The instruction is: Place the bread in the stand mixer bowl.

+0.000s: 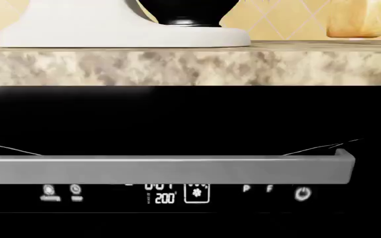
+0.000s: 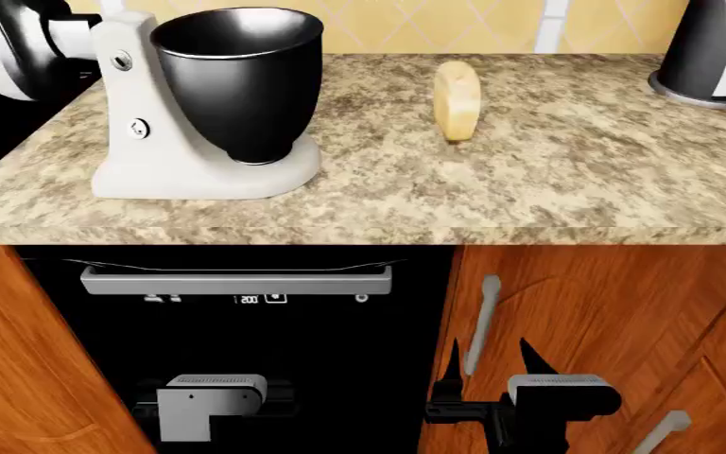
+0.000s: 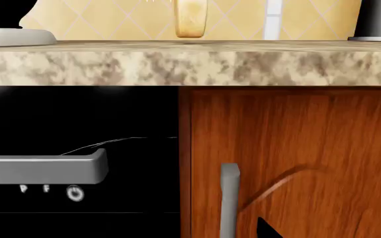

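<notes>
Both arms hang low at the bottom of the head view. The right gripper (image 2: 491,364) points upward, its 2 dark fingers (image 2: 533,359) spread apart with nothing between them; its grey wrist block sits just below. The left gripper (image 2: 218,397) shows only as a grey block on a dark mount; its fingers are hidden, so their state cannot be told.
</notes>
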